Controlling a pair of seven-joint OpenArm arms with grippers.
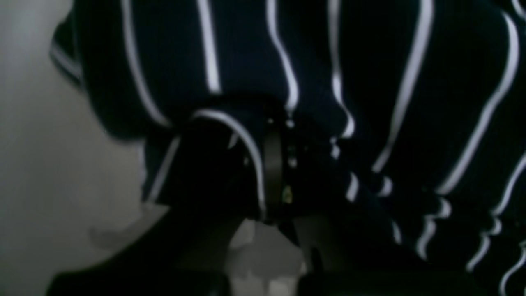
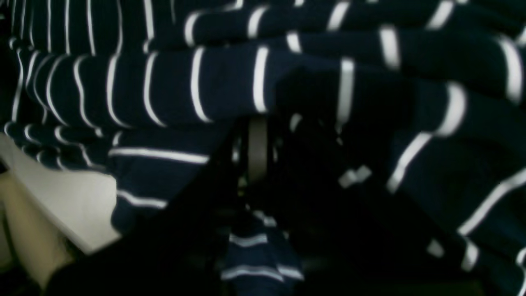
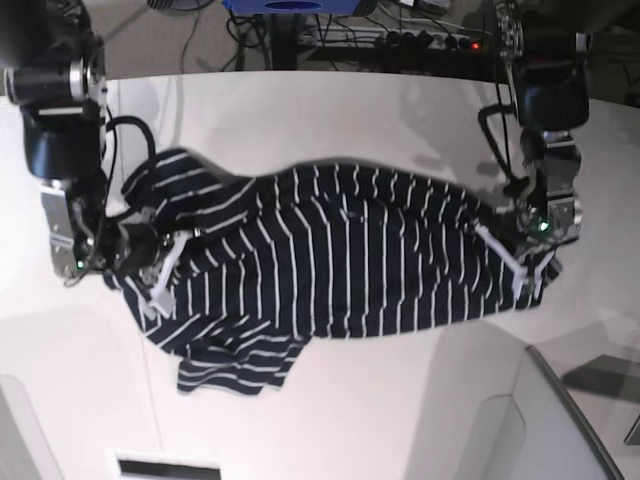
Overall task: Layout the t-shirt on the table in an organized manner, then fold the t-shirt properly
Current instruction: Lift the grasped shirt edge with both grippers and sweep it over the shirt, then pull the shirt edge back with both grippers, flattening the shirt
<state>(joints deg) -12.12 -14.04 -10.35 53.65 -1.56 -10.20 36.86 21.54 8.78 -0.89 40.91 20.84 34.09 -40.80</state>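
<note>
- The t-shirt (image 3: 340, 250) lies spread across the middle of the table (image 3: 330, 110), stretched between the 2 arms; long axis runs side to side in the base view.
- Left gripper (image 3: 522, 258), on the base view's right, sits at the shirt's edge on that side. Jaws closed, with striped cloth pinched between them.
- Left wrist view: the left gripper (image 1: 269, 164) has fabric bunched over and around its tip; a fold of the t-shirt (image 1: 370, 82) wraps the dark fingers, and the stripes kink where the cloth gathers. Bare table (image 1: 37, 164) shows to the left of the cloth.
- Right gripper (image 3: 155, 268), on the base view's left, sits at the opposite edge, near a sleeve. Jaws closed on shirt fabric.
- Right wrist view: the right gripper (image 2: 257, 164) is largely buried in dark cloth; the t-shirt (image 2: 185, 90) lies in ridged folds above it, and a small striped piece hangs below the fingers. A patch of pale table (image 2: 78, 205) shows at lower left.
- Shirt's look: dark navy, thin white stripes, evenly spaced. Central body fairly flat, with stripes running across its short axis.
- Left-of-view end rumpled: 1 sleeve fans toward the far side, and a loose flap lies folded toward the near edge.
- Right-of-view end is drawn to a narrow bunch at the gripper.
</note>
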